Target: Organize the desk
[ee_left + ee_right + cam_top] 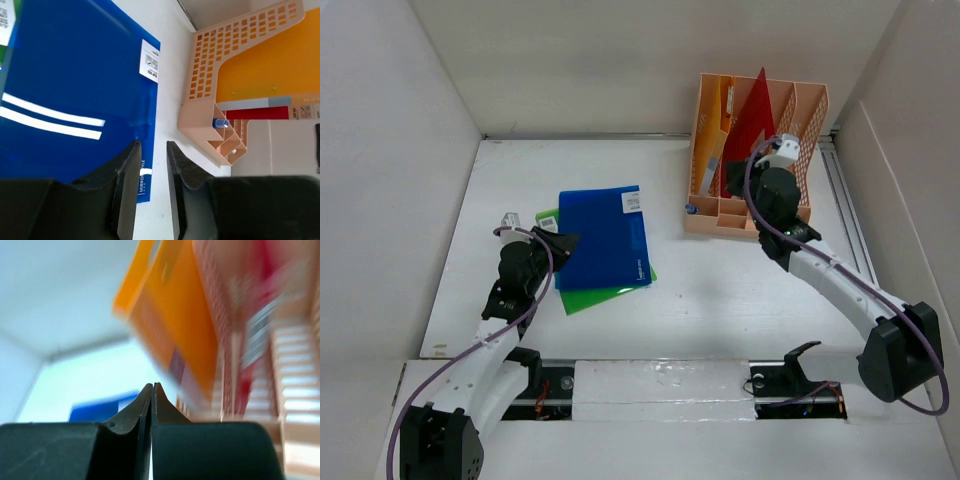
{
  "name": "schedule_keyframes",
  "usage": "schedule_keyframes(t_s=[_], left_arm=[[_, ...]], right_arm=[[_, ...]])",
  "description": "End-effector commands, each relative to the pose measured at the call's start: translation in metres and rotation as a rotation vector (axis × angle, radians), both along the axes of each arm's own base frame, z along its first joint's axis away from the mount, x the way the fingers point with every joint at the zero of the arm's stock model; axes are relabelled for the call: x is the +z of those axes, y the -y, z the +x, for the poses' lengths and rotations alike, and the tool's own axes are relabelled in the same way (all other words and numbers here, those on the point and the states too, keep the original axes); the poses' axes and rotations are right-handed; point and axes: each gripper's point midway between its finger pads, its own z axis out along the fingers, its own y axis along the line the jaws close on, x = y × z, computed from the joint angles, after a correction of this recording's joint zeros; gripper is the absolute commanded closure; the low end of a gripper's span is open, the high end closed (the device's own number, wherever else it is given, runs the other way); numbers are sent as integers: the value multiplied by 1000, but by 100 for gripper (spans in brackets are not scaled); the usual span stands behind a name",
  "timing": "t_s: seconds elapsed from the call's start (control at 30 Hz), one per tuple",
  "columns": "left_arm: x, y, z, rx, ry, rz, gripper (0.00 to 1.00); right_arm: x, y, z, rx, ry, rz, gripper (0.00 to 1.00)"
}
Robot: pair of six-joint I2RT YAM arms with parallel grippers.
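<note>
the desk is the white tabletop under and ahead of both arms, walled on three sides, with a rail along its edge out past the right arm.

the left arm rises from its base, bends at the elbow and leans forward with the wrist low. the left gripper points across the desk, fingers parted by a narrow gap with nothing between them. a blue folder lies flat just ahead of the tips, spreading to their left in the wrist view. a green folder lies under it, showing along its near edge. whether the tips touch the blue folder cannot be told.

the right arm stretches forward and inward from its base, wrist raised at the rack. the right gripper is clenched, fingers pressed flat together, nothing seen between them. the rack stands right ahead of it and to its right, blurred in the wrist view. an orange folder stands upright in a slot ahead of the tips, and a red folder stands tilted in the slot to its right.
</note>
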Motion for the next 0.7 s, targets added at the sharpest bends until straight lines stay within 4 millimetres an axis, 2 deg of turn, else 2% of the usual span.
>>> schedule_keyframes(t_s=[0.0,0.07,0.1,0.17,0.2,0.27,0.3,0.37,0.4,0.43,0.47,0.53,0.57,0.67], left_arm=[[2,-9,-1,49,14,24,79],[-6,-17,-3,85,-18,51,84],[-7,-21,-4,104,-18,58,90],[-18,-28,-7,139,-43,68,93],[-19,-29,-8,145,-45,67,93],[-30,-31,-12,152,-79,79,93],[-35,-34,-12,163,-93,87,90],[-44,-36,-15,173,-120,93,84],[-47,-37,-15,177,-128,96,76],[-49,-36,-14,177,-131,98,72],[-51,-37,-14,175,-138,103,70],[-58,-39,-15,185,-159,113,67],[-60,-38,-15,185,-161,112,67],[-67,-38,-15,187,-169,103,67]], right_arm=[[-17,-46,-28,171,-24,70,100],[-36,-66,-41,236,-76,60,100],[-48,-83,-51,282,-110,49,100],[-80,-98,-64,325,-204,20,100],[-101,-105,-68,347,-258,-3,92],[-134,-128,-87,440,-354,-39,73],[-157,-135,-91,454,-408,-62,55],[-179,-152,-104,498,-455,-72,44],[-186,-154,-104,506,-474,-75,39],[-202,-161,-107,519,-506,-85,37],[-201,-169,-104,537,-490,-61,36],[-216,-177,-101,553,-518,-66,36],[-216,-181,-97,554,-508,-63,36],[-221,-193,-86,567,-499,-57,41]])
